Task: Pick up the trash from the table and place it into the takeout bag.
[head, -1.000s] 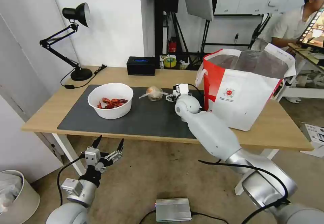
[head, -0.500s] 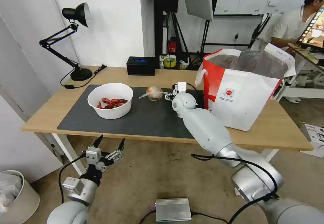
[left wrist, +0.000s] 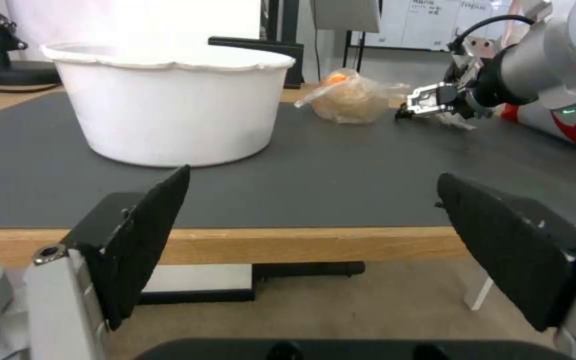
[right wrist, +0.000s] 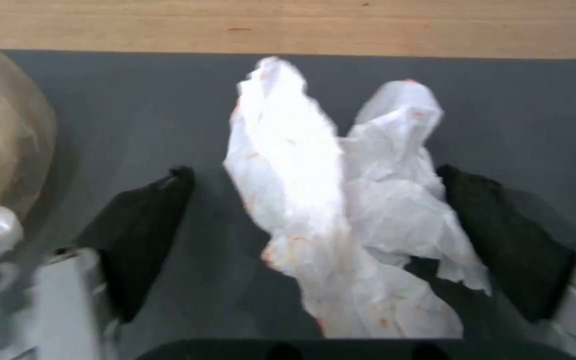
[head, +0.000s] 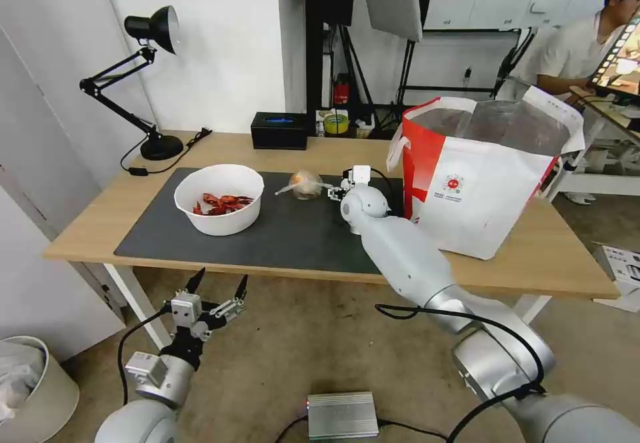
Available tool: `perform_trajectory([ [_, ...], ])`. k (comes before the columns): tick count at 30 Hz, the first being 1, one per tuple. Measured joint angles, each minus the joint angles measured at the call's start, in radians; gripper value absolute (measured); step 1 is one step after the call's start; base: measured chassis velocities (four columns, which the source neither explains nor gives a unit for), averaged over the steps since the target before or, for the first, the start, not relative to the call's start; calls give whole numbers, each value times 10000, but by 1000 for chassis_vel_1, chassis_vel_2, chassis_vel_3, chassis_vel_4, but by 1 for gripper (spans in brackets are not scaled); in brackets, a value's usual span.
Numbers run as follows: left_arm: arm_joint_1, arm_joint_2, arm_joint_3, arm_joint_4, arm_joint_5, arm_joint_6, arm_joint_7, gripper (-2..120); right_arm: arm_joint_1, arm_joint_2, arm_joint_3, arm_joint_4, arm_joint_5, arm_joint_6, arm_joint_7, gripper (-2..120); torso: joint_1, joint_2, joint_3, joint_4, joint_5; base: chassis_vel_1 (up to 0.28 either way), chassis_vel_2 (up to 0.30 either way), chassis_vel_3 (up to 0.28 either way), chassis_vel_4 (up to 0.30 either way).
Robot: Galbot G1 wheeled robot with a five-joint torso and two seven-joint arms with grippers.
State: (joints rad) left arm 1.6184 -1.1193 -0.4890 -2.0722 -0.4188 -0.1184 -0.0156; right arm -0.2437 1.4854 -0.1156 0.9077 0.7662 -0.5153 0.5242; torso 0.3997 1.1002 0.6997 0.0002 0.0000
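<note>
Head cam looks down over table (head: 200,144); left wrist level in front of its edge; right wrist close above mat (right wrist: 135,100), shared by all.

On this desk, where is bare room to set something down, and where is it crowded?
Free: the mat in front of the bowl and knotted bag, and the wood left of the mat. Crowded: between knotted bag and takeout bag, where the open right hand straddles the tissue.
</note>
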Motion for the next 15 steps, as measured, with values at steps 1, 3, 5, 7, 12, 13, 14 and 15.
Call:
perform_trajectory([
  [1,7,-10,5,-1,5,-3,1,100,-13,-27,8,25,12,1,12,84,0,0,0,0,0,0,0,0,0],
  [3,29,-28,8,-14,26,-13,3,100,-49,-115,16,102,57,3,56,72,0,0,0,-1,0,0,0,0,0],
  [5,35,-33,8,-27,28,-21,3,100,-70,-158,16,156,94,4,77,67,0,0,0,-1,0,0,0,0,0],
  [7,41,-38,9,-48,29,-30,4,100,-125,-248,7,268,215,6,152,57,0,0,0,-4,0,0,0,0,0],
  [12,45,-51,28,-64,29,-31,4,100,-218,-314,24,387,290,10,254,42,0,1,1,-6,-1,0,0,0,0],
  [13,45,-56,32,-72,29,-31,4,100,-253,-330,29,436,298,12,272,39,0,0,1,-7,-2,0,0,0,0],
  [14,46,-63,36,-80,29,-31,4,100,-298,-351,31,502,309,13,297,32,1,0,1,-7,-2,0,0,0,0],
  [15,52,-70,39,-82,29,-31,4,100,-340,-373,33,574,324,13,307,29,1,0,1,-8,-2,0,0,0,0],
])
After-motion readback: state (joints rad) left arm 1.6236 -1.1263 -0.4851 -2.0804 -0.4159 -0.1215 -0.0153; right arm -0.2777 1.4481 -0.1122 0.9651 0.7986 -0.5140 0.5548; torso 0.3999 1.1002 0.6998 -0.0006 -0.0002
